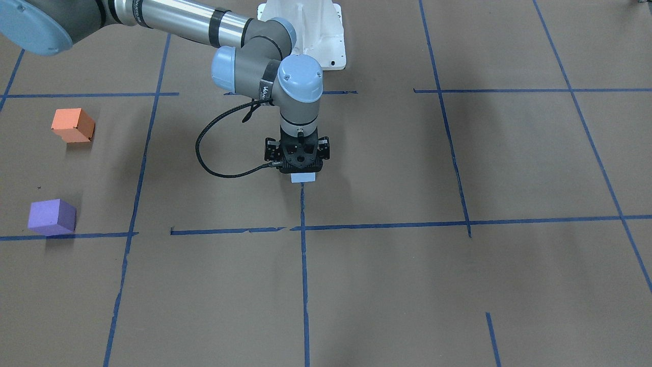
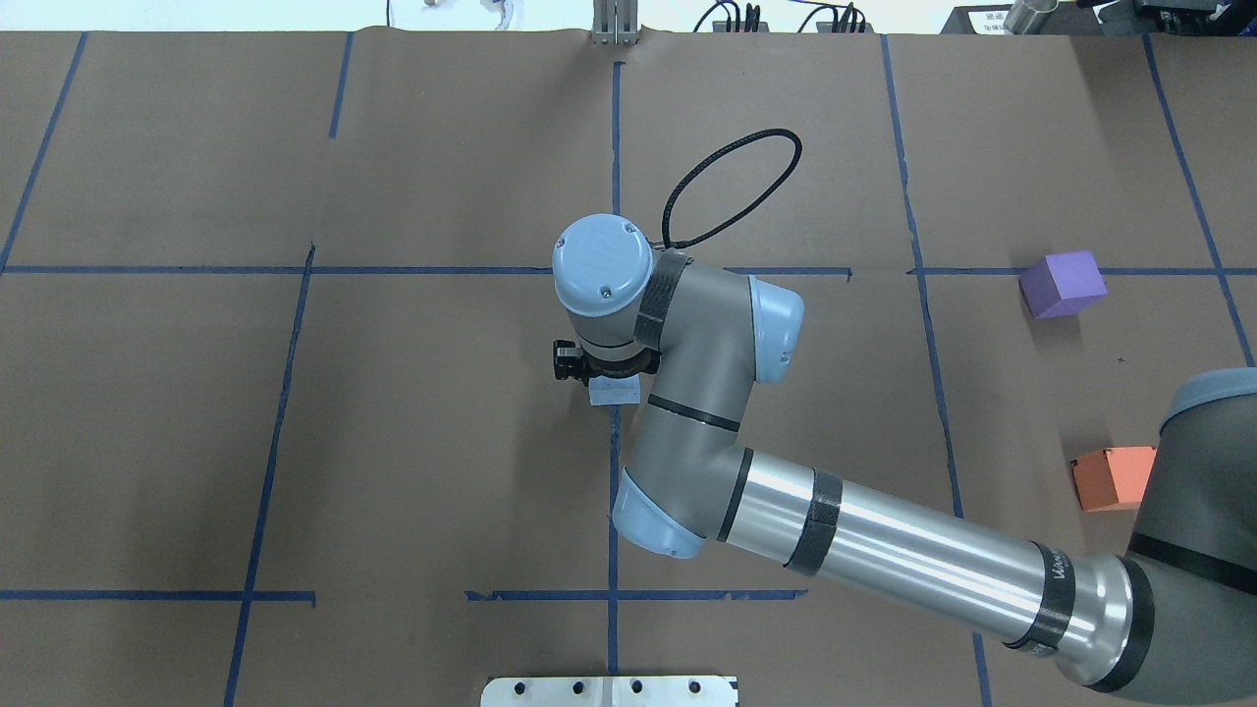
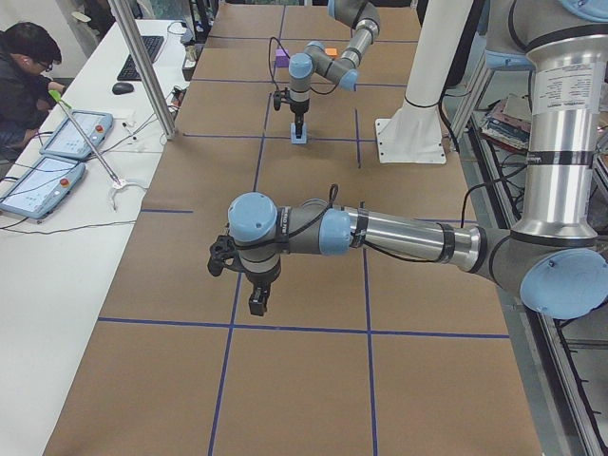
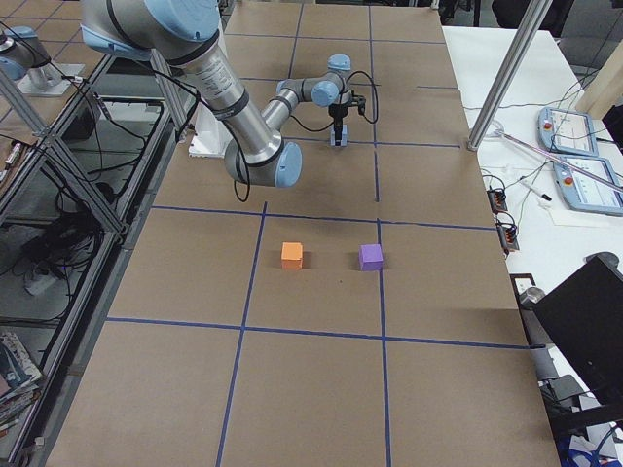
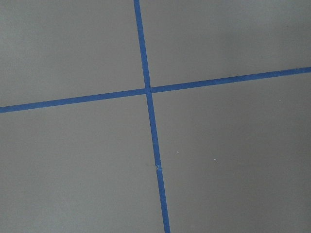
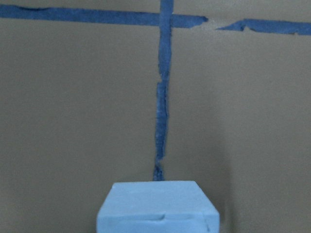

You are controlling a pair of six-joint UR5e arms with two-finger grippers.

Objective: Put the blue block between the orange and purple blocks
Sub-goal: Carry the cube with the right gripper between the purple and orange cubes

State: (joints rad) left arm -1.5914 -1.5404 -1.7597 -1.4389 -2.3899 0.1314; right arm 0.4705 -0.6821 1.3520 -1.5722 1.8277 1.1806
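Pale blue foam cube [image 6: 158, 206] sits right under my right gripper [image 1: 302, 172], partway along a strip of blue tape [image 6: 163, 97] that runs away from my fingers across the brown paper table cover [image 1: 458, 285]. My wrist hides those fingers, so I cannot tell whether they pinch the cube or stand spread around it. Well off to the right of those fingers lie the orange foam cube [image 1: 73, 125] and the purple foam cube [image 1: 52, 216], apart from each other with bare paper between them, the purple one farther out from my base. My left gripper [image 3: 257, 304] hangs over a crossing of tape lines; whether its fingers are spread or pressed together I cannot tell.
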